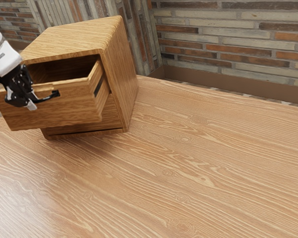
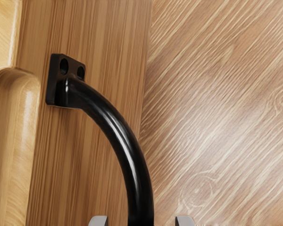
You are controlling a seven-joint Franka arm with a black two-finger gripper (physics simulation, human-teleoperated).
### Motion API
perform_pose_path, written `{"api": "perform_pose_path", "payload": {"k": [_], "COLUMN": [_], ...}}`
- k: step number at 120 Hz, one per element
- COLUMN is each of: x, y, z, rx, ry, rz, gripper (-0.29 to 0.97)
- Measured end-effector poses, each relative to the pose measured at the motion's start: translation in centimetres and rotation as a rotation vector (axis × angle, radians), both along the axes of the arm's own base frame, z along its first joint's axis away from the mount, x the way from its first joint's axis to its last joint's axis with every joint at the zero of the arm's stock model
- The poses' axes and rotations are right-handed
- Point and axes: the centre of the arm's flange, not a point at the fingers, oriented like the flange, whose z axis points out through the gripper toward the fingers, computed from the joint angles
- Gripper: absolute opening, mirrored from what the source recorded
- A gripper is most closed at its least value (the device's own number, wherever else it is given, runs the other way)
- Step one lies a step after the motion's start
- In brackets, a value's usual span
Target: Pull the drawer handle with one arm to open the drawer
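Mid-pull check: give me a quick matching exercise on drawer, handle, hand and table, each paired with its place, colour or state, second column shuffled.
Column one:
1. drawer
2. handle
3. hand
4. table

Column two:
A. bears the cabinet
B. at the drawer's front, by the handle
C. black and curved
D. pulled partly out

Pairs: 1-D, 2-C, 3-B, 4-A.
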Motion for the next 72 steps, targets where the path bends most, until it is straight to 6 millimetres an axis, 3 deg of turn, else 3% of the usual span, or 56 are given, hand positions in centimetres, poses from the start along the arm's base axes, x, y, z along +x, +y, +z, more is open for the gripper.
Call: {"api": "perform_pose_path", "payload": {"k": [72], "x": [-4.9], "y": [-2.8], "z": [0.5], "rx": [0.006], "ry": [0.002], "rz": [-0.009], "gripper": [0.08]}}
